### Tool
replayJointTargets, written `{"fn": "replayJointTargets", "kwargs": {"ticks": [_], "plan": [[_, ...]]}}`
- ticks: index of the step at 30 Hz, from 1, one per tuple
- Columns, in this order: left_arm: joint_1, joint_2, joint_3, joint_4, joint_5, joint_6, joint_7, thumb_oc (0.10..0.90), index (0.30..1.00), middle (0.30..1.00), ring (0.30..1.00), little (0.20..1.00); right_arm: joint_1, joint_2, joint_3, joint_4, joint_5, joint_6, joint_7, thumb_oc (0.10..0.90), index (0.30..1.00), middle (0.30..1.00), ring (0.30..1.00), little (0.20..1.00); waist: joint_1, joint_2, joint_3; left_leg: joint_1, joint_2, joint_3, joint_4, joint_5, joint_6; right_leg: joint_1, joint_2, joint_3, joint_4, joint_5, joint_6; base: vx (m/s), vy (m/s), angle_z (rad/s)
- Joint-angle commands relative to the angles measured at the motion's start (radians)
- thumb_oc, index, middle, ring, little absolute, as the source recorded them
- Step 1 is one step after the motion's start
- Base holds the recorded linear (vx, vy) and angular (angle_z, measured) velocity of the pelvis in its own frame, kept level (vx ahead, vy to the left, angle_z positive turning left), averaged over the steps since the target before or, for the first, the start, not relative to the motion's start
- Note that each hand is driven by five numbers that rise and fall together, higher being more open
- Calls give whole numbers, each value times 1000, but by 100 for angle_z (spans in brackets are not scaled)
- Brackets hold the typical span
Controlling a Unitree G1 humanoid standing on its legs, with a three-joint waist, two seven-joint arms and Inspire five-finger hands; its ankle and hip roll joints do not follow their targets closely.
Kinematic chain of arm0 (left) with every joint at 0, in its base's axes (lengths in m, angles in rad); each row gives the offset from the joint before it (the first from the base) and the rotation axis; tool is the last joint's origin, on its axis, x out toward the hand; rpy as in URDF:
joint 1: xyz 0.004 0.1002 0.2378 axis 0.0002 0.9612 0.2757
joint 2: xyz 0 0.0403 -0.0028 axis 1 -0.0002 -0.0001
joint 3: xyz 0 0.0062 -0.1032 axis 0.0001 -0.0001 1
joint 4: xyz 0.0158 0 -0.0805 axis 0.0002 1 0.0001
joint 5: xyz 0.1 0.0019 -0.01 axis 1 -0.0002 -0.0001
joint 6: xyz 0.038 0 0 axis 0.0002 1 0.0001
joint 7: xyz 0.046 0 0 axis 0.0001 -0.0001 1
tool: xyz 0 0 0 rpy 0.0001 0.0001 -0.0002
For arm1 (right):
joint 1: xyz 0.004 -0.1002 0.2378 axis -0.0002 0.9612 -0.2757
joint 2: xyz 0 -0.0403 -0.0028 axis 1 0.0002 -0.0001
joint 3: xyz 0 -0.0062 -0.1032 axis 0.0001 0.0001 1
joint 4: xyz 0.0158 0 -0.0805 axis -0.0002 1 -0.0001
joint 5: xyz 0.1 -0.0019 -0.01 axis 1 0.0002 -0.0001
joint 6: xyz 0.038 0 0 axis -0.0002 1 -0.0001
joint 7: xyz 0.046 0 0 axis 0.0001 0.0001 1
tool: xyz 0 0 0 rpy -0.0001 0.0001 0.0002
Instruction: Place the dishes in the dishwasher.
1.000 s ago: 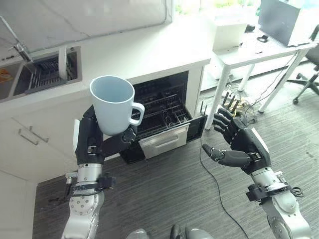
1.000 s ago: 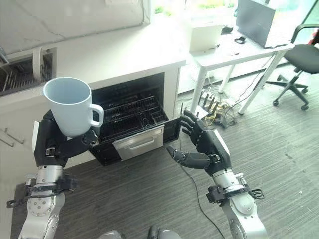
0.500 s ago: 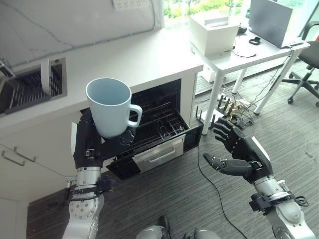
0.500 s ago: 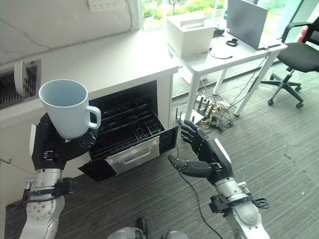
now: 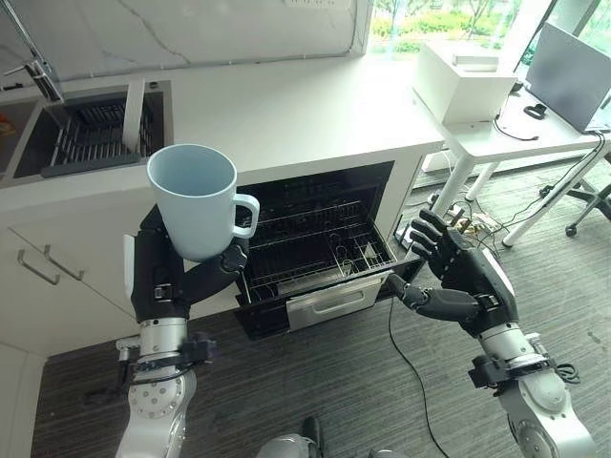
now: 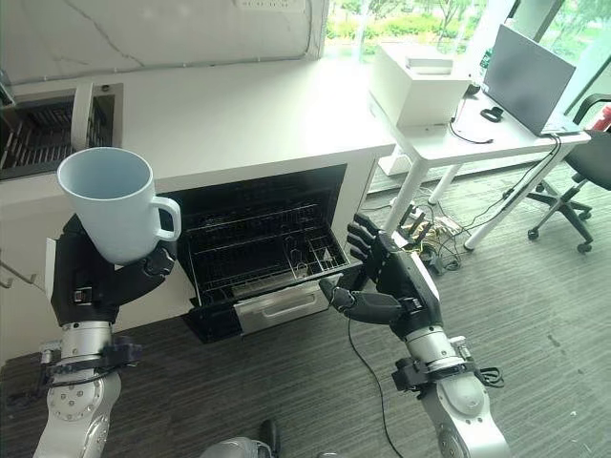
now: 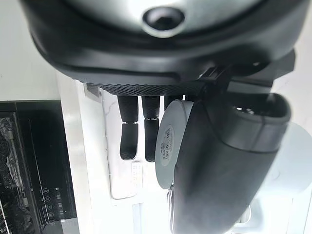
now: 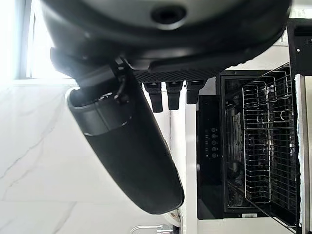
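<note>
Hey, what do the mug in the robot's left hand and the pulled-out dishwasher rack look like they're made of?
The mug, held in the left hand, looks like glazed ceramic: pale blue, smooth, thick-rimmed, with a soft sheen; it might also be hard plastic. The dishwasher rack looks like thin metal wire in a grid, probably coated, as it reads light grey against the dark interior.
</note>
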Motion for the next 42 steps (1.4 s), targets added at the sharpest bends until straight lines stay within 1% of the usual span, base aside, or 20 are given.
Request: {"fn": "replayJointTargets", "kwargs": {"ticks": [1, 2, 3, 4, 6, 8, 10, 13, 15, 17, 19, 20, 21, 22, 24, 27, 30, 34, 36, 42], "plan": [[-95, 68, 38, -78, 40, -121, 27, 400, 300, 300, 300, 300, -91, 33, 0, -29, -24, -117, 7, 800, 900, 900, 900, 900, 5, -8, -49, 37, 7, -116, 45, -129, -93, -41, -42, 9, -98, 227, -17, 140, -122, 1], [-102, 71, 41, -74, 33, -118, 19, 400, 300, 300, 300, 300, -89, 33, 0, -25, -23, -120, 8, 800, 900, 900, 900, 900, 0, -5, -47, 41, 8, -125, 45, -129, -96, -26, -44, 7, -140, 224, -19, 191, -220, 19], [-116, 75, 40, -71, 29, -111, 8, 400, 300, 300, 300, 300, -82, 31, -3, -25, -16, -128, 7, 800, 900, 900, 900, 900, -7, -6, -45, 46, 8, -135, 45, -134, -98, -23, -69, 28, -212, 226, -20, 174, -311, 38], [-135, 80, 37, -67, 26, -101, -11, 400, 300, 300, 300, 300, -69, 29, -9, -27, -13, -140, 2, 800, 900, 900, 900, 900, -23, -17, -35, 62, 3, -144, 45, -146, -99, -80, -126, 85, -212, 202, -13, 201, -416, 65], [-153, 84, 23, -76, 49, -80, 4, 400, 300, 300, 300, 300, -71, 25, -5, -37, -1, -143, 17, 800, 900, 900, 900, 900, -43, -22, -28, 89, 9, -143, 45, -170, -109, -153, -181, 147, -212, 211, 12, 193, -383, 71], [-152, 93, 16, -85, 63, -72, 36, 400, 300, 300, 300, 300, -89, 25, 9, -50, 1, -98, 13, 800, 900, 900, 900, 900, -52, -20, -20, 119, 14, -146, 45, -189, -114, -214, -199, 168, -212, 255, 26, 202, -323, 42], [-147, 95, 25, -94, 70, -66, 54, 400, 300, 300, 300, 300, -97, 10, 13, -55, -9, -61, 45, 800, 900, 900, 900, 900, -55, -24, -24, 125, 16, -161, 45, -204, -113, -207, -179, 197, -212, 216, 31, 181, -377, 57], [-137, 102, 18, -113, 61, -41, 85, 400, 300, 300, 300, 300, -127, -35, 24, -58, 31, 30, 72, 800, 900, 900, 900, 900, -38, -45, -52, 139, 101, -112, 45, -199, -169, -181, -192, 112, -212, 180, 43, 162, -514, 59], [-119, 97, 30, -137, 34, -33, 66, 400, 300, 300, 300, 300, -132, -55, 7, -65, 58, 53, 115, 800, 900, 900, 900, 900, -35, -44, -64, 137, 170, -69, 45, -170, -208, -155, -183, 65, -212, 151, 18, 90, -441, 31], [-123, 91, 24, -154, 24, -21, 51, 400, 300, 300, 300, 300, -138, -72, -12, -76, 76, 70, 93, 800, 900, 900, 900, 900, -35, -39, -66, 101, 241, -15, 45, -115, -234, -123, -168, 16, -212, 119, -8, 1, -353, 72], [-130, 83, 14, -149, 18, -17, 52, 400, 300, 300, 300, 300, -133, -76, -25, -76, 83, 65, 83, 800, 900, 900, 900, 900, -40, -29, -62, 94, 269, 19, 45, -97, -243, -99, -162, -14, -212, 99, -15, -16, -240, 54], [-134, 76, 8, -134, 11, -40, 63, 400, 300, 300, 300, 300, -108, -72, -57, -80, 95, 48, 72, 800, 900, 900, 900, 900, -59, -23, -65, 87, 300, 113, 45, -79, -244, -83, -173, -68, -212, 88, -19, 12, -194, 42], [-136, 69, 7, -125, 0, -56, 41, 400, 300, 300, 300, 300, -85, -62, -76, -78, 97, 34, 67, 800, 900, 900, 900, 900, -76, -16, -73, 101, 322, 177, 45, -94, -257, -64, -184, -103, -212, 69, -6, -1, -169, 65], [-137, 68, 5, -121, -5, -62, 33, 400, 300, 300, 300, 300, -77, -61, -83, -79, 98, 28, 65, 800, 900, 900, 900, 900, -82, -15, -73, 104, 329, 202, 45, -92, -259, -60, -189, -120, -212, 70, -4, 1, -85, 131], [-138, 71, -17, -101, -7, -102, 23, 400, 300, 300, 300, 300, -77, -57, -86, -48, 92, -7, 60, 800, 900, 900, 900, 900, -102, -5, -70, 108, 332, 240, 45, -91, -264, -59, -193, -149, -212, 74, -4, -77, -54, 129], [-140, 79, -44, -82, 20, -118, 45, 400, 300, 300, 300, 300, -104, -53, -64, -16, 124, -13, 95, 800, 900, 900, 900, 900, -102, 0, -74, 101, 304, 192, 45, -106, -259, -59, -173, -117, -212, 66, -7, -3, 18, 30], [-151, 84, -64, -71, 40, -115, 41, 400, 300, 300, 300, 300, -118, -50, -54, -8, 137, -26, 88, 800, 900, 900, 900, 900, -101, 0, -82, 101, 302, 179, 45, -105, -262, -51, -166, -109, -212, 60, -9, 23, 12, 6], [-182, 91, -105, -38, 67, -105, 55, 400, 300, 300, 300, 300, -147, -45, -36, 2, 157, -7, 110, 800, 900, 900, 900, 900, -99, -1, -95, 122, 287, 177, 45, -122, -259, -35, -166, -107, -212, 58, -3, 38, 42, 12], [-203, 88, -110, -6, 106, -168, 128, 400, 300, 300, 300, 300, -171, -42, -32, 16, 212, 24, 141, 800, 900, 900, 900, 900, -93, -7, -98, 132, 276, 172, 45, -135, -253, -29, -171, -106, -212, 63, 3, 38, 50, 6], [-266, 91, -156, 73, 212, -147, 120, 400, 300, 300, 300, 300, -226, -50, -45, 37, 328, 59, 166, 800, 900, 900, 900, 900, -87, -32, -100, 151, 265, 163, 45, -158, -245, -19, -174, -107, -212, 72, 16, 19, 6, 0]]}}
